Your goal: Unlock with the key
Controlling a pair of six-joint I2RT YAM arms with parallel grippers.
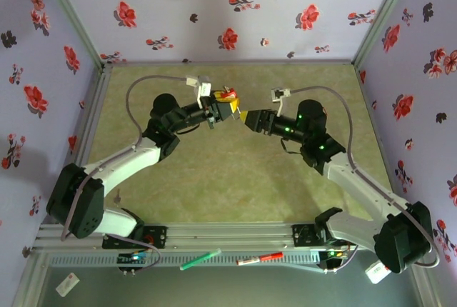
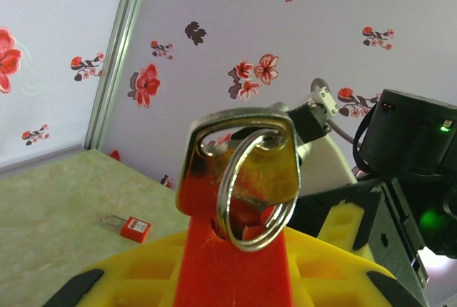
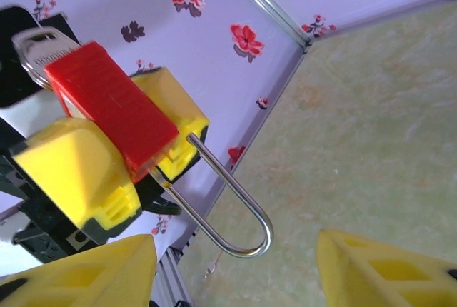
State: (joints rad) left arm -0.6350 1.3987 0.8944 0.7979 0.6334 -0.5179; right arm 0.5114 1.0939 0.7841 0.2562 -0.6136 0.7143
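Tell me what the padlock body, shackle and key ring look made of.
Padlock body: probably plastic, matte red, faintly scuffed, no metallic glint. Shackle: thin rod that looks like steel, polished, with bright highlights along it. Key ring: metal wire, shiny silver, mirroring the red behind it.

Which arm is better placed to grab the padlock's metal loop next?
Probably right. The left gripper is shut on the red padlock, so it is busy; the right gripper is open, with the loop pointing toward it.
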